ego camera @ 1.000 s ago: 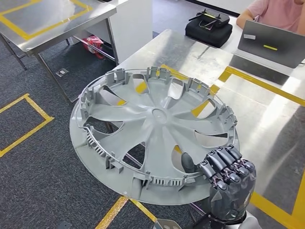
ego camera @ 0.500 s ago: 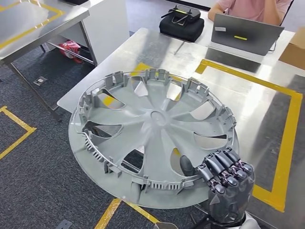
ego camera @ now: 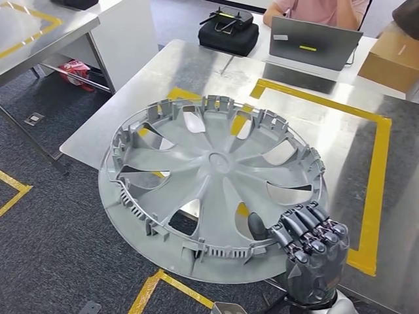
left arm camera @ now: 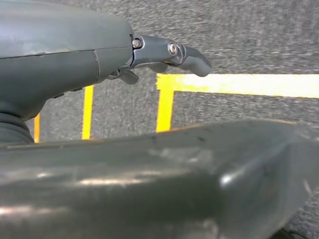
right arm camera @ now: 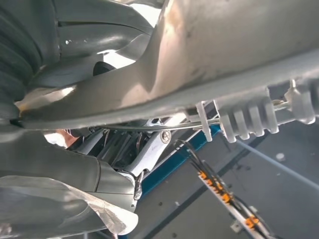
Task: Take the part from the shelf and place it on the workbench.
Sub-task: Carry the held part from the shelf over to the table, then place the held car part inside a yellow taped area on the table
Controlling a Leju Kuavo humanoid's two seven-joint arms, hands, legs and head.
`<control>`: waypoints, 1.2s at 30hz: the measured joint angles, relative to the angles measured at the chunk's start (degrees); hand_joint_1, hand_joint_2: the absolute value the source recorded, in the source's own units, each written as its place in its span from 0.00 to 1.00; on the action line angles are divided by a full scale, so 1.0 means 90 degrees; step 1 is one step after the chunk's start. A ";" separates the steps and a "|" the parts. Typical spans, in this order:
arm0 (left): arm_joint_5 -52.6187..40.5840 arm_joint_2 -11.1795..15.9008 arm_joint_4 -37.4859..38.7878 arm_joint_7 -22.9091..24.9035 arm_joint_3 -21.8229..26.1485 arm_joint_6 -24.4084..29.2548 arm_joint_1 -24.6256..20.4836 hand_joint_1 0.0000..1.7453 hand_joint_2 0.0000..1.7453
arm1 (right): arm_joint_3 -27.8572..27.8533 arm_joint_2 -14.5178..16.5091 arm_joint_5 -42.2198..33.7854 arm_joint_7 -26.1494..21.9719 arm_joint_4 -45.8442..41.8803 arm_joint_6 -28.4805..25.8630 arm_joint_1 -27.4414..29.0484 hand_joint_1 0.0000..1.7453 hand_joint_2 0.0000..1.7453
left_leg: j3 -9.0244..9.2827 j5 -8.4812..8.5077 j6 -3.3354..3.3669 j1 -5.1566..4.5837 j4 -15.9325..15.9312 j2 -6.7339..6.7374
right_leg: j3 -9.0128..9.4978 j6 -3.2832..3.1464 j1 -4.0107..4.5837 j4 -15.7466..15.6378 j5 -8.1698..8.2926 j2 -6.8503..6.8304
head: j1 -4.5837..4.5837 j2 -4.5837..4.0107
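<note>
Steel workbench (ego camera: pixel 316 140) w/ yellow tape outline, grey carpet below: robot's right hand (ego camera: pixel 312 252) grips the near-right rim of the grey wheel cover (ego camera: pixel 212 180), held tilted over the bench's near-left corner. Left hand (left arm camera: pixel 112 59) holds nothing, fingers apart. Laptop (ego camera: pixel 313 42) at far edge.

We count one large grey plastic wheel cover with curved spokes (ego camera: pixel 212 176). We count two steel-topped tables: one workbench with a yellow tape outline (ego camera: pixel 316 140) ahead, and one more at the far left (ego camera: pixel 29 33). On the far side of the workbench we see one open grey laptop (ego camera: pixel 313 42), one black padded case (ego camera: pixel 228 34) and one brown cardboard box (ego camera: pixel 390 59). One person in a pink top (ego camera: pixel 321 10) sits behind the laptop. We see two robot hands: one dark right hand (ego camera: pixel 311 252) and one grey left hand (left arm camera: pixel 68 64).
</note>
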 joint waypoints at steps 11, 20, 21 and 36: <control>0.0080 0.0044 -0.0650 0.0225 -0.0150 0.0107 0.0233 0.00 0.00 | -0.0023 0.0000 -0.0002 -0.0038 0.0030 0.0000 0.0010 1.00 1.00 | -0.0531 -0.0340 0.0104 -0.0014 0.0870 -0.0004 | -0.0480 0.0135 -0.0006 0.0760 -0.0286 -0.0010 | -0.0001 0.0000; 0.0190 0.0081 -0.0900 0.0297 -0.0186 0.0145 0.0324 0.00 0.00 | -0.0021 0.0000 -0.0002 -0.0046 0.0046 0.0000 0.0009 1.00 1.00 | -0.0941 -0.0626 0.0100 -0.0021 0.1567 -0.0004 | -0.0911 0.0148 -0.0013 0.1472 -0.0572 -0.0011 | -0.0004 0.0000; 0.0222 0.0086 -0.0936 0.0331 -0.0211 0.0156 0.0340 0.00 0.00 | -0.0021 0.0000 -0.0002 -0.0041 0.0047 0.0000 0.0009 1.00 1.00 | -0.0967 -0.0646 0.0097 -0.0022 0.1612 -0.0004 | -0.0939 0.0146 -0.0013 0.1520 -0.0593 -0.0011 | -0.0004 0.0000; 0.0631 0.0233 -0.1249 0.0489 -0.0604 0.0395 0.0469 0.00 0.00 | -0.0025 0.0000 -0.0001 -0.0074 0.0052 0.0000 -0.0008 1.00 1.00 | -0.0954 -0.0637 0.0071 -0.0023 0.1566 -0.0004 | -0.0943 0.0130 -0.0013 0.1505 -0.0600 -0.0011 | -0.0004 0.0000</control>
